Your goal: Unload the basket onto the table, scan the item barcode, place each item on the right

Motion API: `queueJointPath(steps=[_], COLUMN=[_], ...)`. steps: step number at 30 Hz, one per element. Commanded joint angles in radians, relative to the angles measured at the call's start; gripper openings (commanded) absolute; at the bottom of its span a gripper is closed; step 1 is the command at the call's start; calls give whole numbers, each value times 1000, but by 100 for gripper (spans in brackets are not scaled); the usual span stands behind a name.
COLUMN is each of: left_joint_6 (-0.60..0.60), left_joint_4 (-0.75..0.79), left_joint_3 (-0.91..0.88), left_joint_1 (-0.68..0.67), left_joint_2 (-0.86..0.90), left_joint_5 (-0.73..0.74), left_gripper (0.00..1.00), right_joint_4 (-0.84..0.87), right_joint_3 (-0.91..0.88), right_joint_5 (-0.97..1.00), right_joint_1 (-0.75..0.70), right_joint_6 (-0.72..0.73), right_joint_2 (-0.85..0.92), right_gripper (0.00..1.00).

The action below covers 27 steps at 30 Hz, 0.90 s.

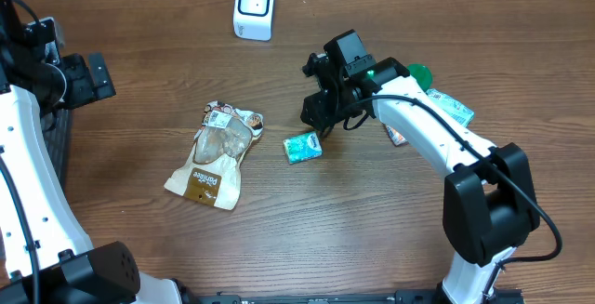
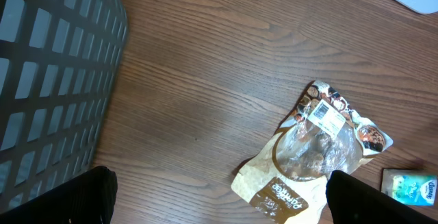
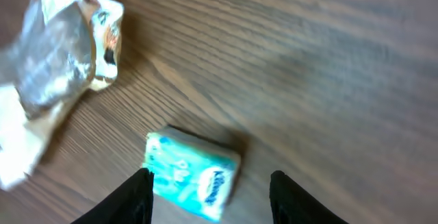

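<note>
Just above tissue pack (image 3: 191, 176), right gripper (image 3: 211, 183) parted (snack pouch (image 3: 55, 66) nearby)

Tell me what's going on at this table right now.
The right claw hangs open above a small teal tissue pack lying on the wooden table, gripping nothing. The left claw is wide open and empty, off to the side by a dark mesh basket. A brown snack pouch with a clear window lies flat, label up. The white barcode scanner stands at the far edge with nothing in front of it.
</note>
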Motion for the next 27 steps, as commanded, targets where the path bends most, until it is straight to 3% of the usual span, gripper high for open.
queueJointPath(steps=[1,6,20,22,27], left_joint_6=[17,17,17,17,17], left_joint_4=[0,0,0,0,0], left_joint_3=[11,11,11,11,11], left_joint_1=[-3,-3,-3,-3,-3], left_joint_2=[-3,-3,-3,-3,-3], left_joint_5=[6,6,6,6,6], left_gripper=[100,100,100,100,100], right_joint_4=[6,-38,-19,-22,-29], right_joint_3=[6,5,2,-1,-1], right_joint_5=[-2,-53,-79,-80,-80], right_joint_1=[6,6,3,0,0], right_joint_6=[-261,-338,-360,-360,-353], right_joint_2=[23,76,177,198,228], right_gripper=[51,52,52,47,19])
